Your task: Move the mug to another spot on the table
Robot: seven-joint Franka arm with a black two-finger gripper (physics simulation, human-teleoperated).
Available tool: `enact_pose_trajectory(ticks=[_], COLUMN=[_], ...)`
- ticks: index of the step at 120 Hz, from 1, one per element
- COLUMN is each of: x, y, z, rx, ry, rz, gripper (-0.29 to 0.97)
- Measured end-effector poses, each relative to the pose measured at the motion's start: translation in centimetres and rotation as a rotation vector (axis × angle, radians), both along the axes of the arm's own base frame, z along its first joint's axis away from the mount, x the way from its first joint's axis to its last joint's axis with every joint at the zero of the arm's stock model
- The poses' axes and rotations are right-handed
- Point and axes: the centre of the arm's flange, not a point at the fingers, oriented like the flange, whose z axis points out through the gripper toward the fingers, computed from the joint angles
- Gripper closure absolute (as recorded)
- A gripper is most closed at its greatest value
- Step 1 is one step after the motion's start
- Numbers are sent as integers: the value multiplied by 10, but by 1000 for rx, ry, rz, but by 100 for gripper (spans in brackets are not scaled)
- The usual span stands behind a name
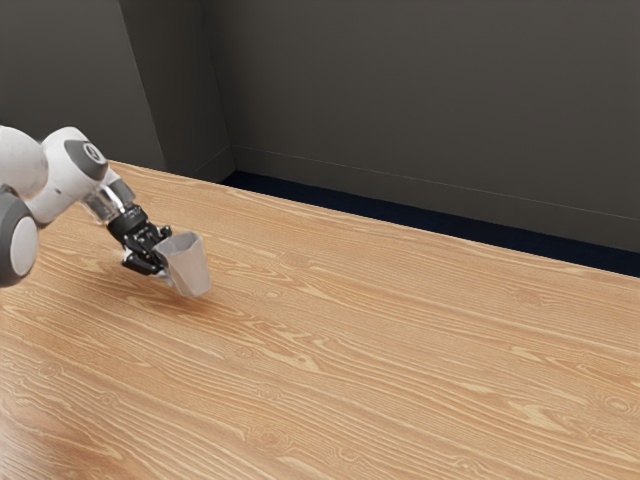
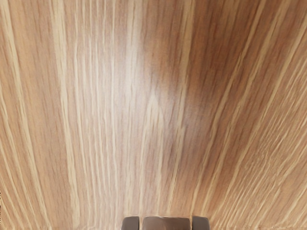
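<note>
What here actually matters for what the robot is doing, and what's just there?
Part of the job:
- grey mug, held tilted
- black gripper, holding it
- wooden table, where the mug gets set down

Just there:
- dark wall
- dark blue floor strip beyond the table

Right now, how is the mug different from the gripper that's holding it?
The mug is pale grey, but the gripper is black. The mug is one flat-sided cup shape, while the gripper is blocky with two fingers. The gripper is fixed to the white arm, while the mug is only pinched and could come loose. Both are tilted, and both sit low over the wooden table.
</note>
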Motion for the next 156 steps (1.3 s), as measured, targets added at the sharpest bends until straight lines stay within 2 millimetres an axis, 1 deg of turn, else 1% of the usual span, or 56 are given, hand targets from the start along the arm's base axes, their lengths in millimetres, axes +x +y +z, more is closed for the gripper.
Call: enact_pose_trajectory(ticks=[8, 16, 35, 52, 76, 93, 104, 121, 131, 145, 156], x=[-4, -10, -22, -21, -21, -21, -29, -34, -38, -38, -37], y=[-13, -30, -55, -78, -118, -144, -152, -166, -169, -182, -186], z=[3, 7, 4, 4, 5, 0, 3, -1, -4, -7, -9], rx=[-5, -13, -4, 6, 18, 27, 37, 53, 69, 84, 94], ry=[-4, -12, -27, -53, -83, -95, -106, -115, -115, -128, -136], rz=[-6, -14, -17, -31, -78, -112, -117, -131, -139, -163, -169], gripper=[79, 78, 76, 76, 76, 77, 76, 77, 76, 77, 77])
